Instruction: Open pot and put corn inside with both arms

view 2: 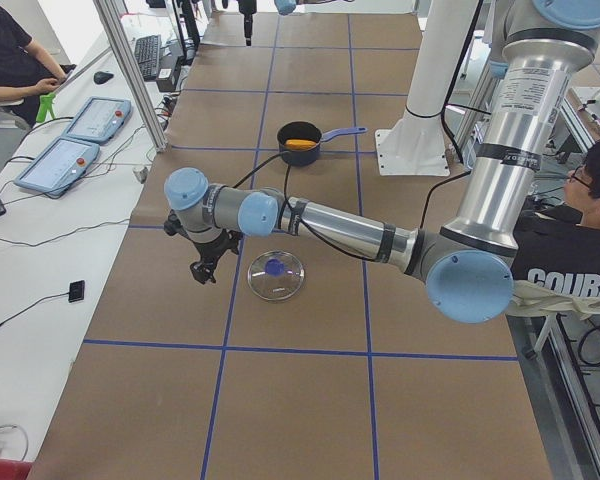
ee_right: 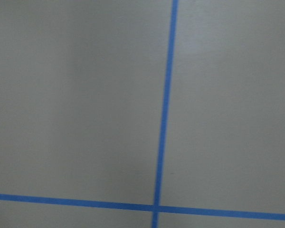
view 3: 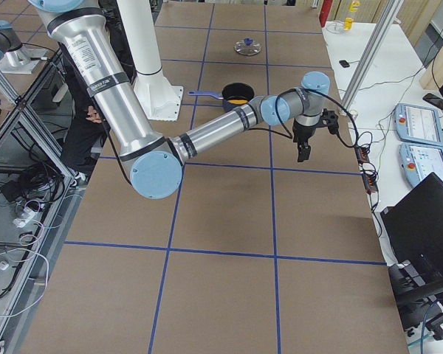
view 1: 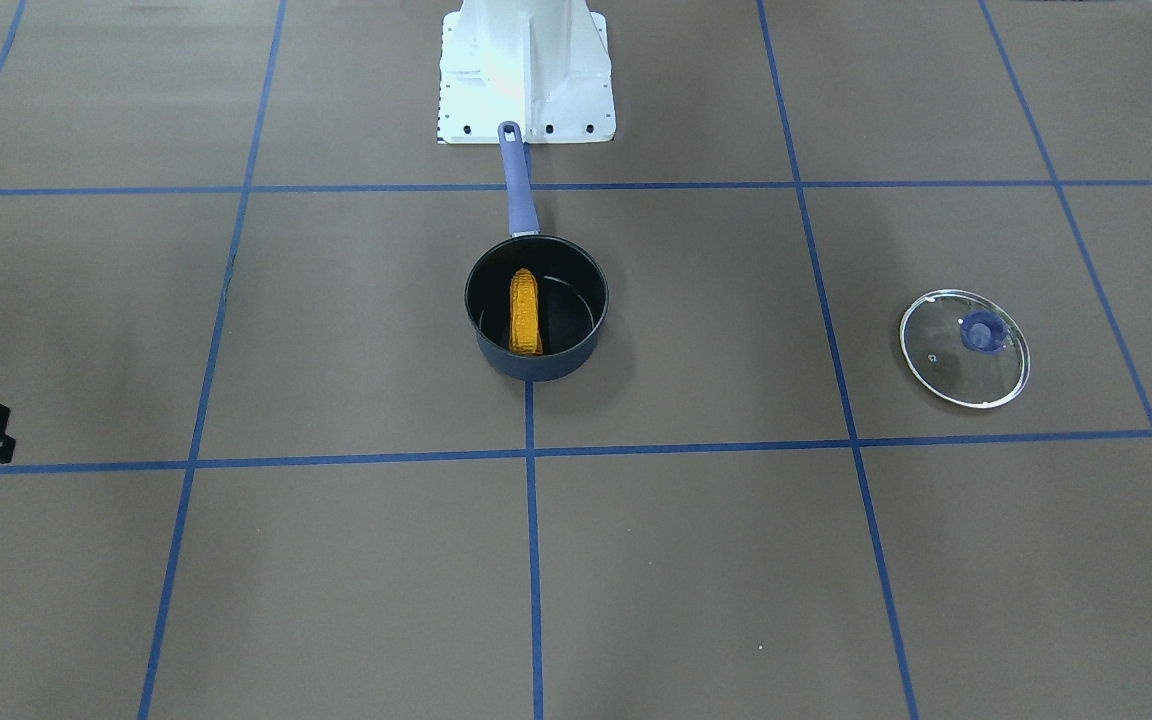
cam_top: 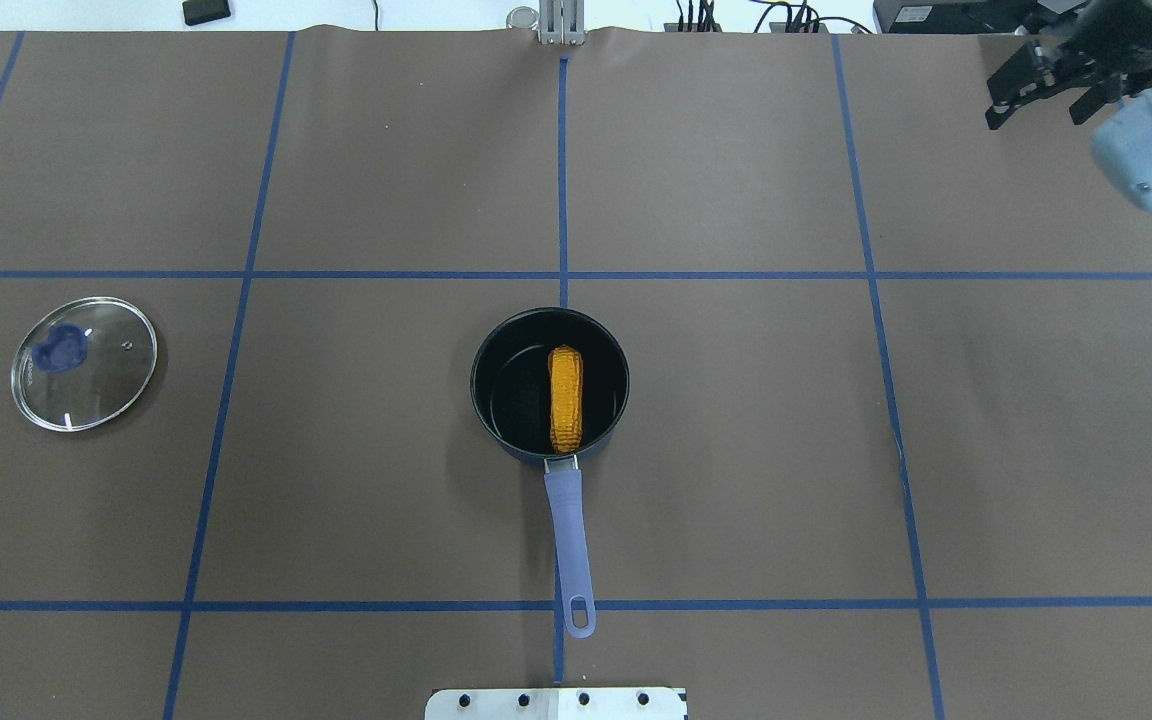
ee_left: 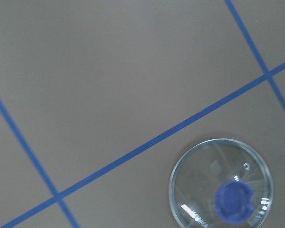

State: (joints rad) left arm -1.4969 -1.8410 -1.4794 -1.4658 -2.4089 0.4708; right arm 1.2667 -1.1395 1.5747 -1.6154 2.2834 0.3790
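Right gripper (cam_top: 1041,105): you had it moving high over the far right corner of the table (cam_top: 736,450), fingers spread as far as the overhead view showed, nothing between them. Its wrist camera saw only brown paper and blue tape lines. Left gripper (view 2: 200,272): it hung above the table at the robot's left end. It appeared properly only in the side view, with the fingers wide apart. Nothing appeared to be carried. The glass lid (cam_top: 101,375) lay flat on the paper near that gripper, on the side toward the table's middle, blue knob up, apart from the fingers. In the left wrist view it sat in the lower right corner. The pot (cam_top: 508,390) stood well apart from both grippers, roughly midway between them, open, with its handle pointing back toward the robot's base. From the right gripper it was back toward the robot and over to the left. The corn (cam_top: 565,398) lay inside the pot on the bottom, lengthwise in line with the handle, its ends close to the wall. Judgement: both parts of the task read as complete, with the lid off and set aside and the corn in the pot. Neither arm was in contact with anything. The next move probably called for no grasp at all. You would only need to confirm the corn was settled flat and bring both arms to rest, keeping the left clear of the lid on any descent. Replacing the lid was not asked for.
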